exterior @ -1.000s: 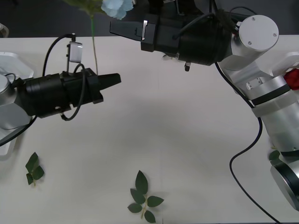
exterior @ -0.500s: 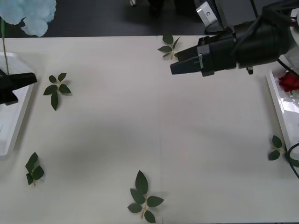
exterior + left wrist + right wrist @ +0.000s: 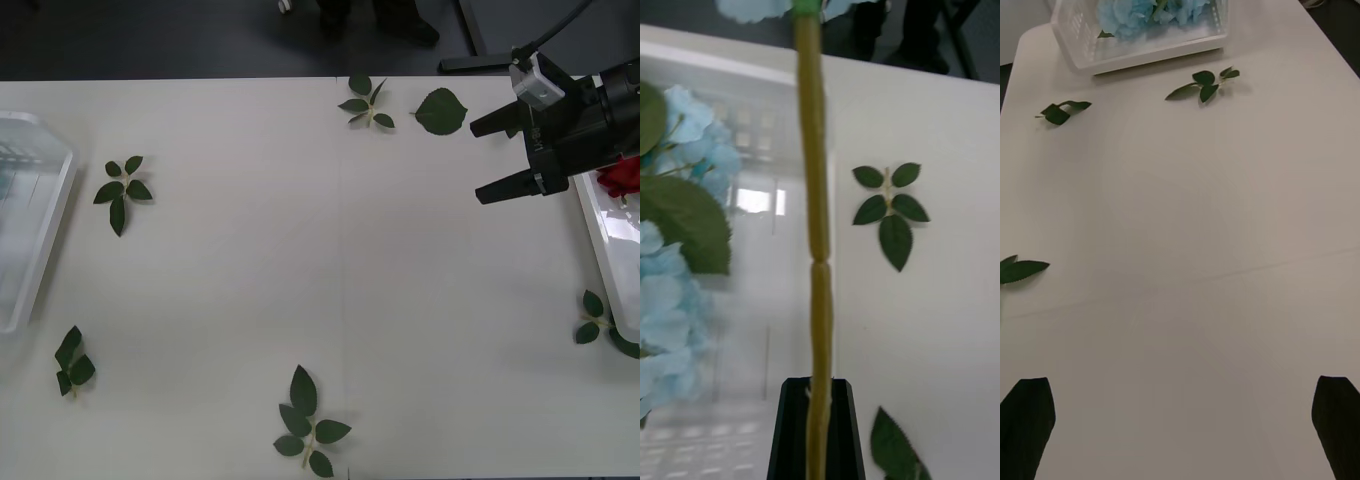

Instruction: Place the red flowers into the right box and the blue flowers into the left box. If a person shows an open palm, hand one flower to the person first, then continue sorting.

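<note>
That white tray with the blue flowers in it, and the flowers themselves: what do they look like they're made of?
The left box looks like white, slightly glossy moulded plastic: its wall is a see-through lattice with rounded corners. The blue flowers seem artificial, probably fabric petals, soft and matte. The stem, shut in the left gripper, looks like plastic, with a uniform yellow-green colour and a moulded joint. The right gripper is open.

the left box [image 3: 30, 230] is smeared with blur and cut by the front view's edge. the right box [image 3: 600, 240] and its red flower [image 3: 622, 178] are cropped too. the held blue flower [image 3: 811, 225] loses its head above the left wrist view.
</note>
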Controlling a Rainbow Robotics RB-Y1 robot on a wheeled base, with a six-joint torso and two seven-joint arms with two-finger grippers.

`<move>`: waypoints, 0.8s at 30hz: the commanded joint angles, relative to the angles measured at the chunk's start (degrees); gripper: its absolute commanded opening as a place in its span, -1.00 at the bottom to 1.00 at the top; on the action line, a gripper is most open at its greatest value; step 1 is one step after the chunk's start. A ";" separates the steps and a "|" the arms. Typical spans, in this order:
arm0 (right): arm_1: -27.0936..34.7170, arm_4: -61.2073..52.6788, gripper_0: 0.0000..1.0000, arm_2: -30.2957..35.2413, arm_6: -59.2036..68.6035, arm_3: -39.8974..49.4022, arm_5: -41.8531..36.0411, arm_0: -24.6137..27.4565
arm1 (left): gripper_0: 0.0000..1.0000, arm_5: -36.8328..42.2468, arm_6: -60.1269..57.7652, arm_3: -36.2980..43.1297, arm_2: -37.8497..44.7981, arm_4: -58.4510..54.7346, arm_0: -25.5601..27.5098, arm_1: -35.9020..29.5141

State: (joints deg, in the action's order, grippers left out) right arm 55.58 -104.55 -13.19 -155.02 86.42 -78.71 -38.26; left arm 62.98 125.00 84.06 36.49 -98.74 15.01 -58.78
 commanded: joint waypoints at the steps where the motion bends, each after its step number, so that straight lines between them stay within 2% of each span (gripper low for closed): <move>1: 4.71 -3.55 1.00 1.50 0.02 1.03 -0.48 0.55 | -1.00 -2.33 4.11 -5.31 -0.19 4.61 0.63 -3.36; 6: 5.85 -7.68 1.00 1.50 0.02 1.03 -1.44 0.99 | -1.00 -5.94 3.84 -9.62 -3.53 9.54 -1.65 -4.85; 12: 6.47 -8.12 1.00 1.50 0.02 1.03 -1.79 2.13 | -1.00 -8.05 4.02 -14.98 -9.68 13.05 -6.75 -6.34; 19: 6.38 -8.12 1.00 1.50 0.02 1.12 -1.18 2.84 | -1.00 -11.56 4.02 -17.44 -16.98 21.58 -12.29 -8.19; 24: 6.38 -8.12 1.00 1.50 0.02 1.12 -1.27 2.92 | -1.00 -12.00 4.20 -19.90 -18.65 24.21 -14.92 -8.19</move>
State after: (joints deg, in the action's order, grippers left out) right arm 59.36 -111.86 -13.15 -155.00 86.42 -80.07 -35.81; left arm 52.13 125.72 65.71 18.30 -75.56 2.61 -63.25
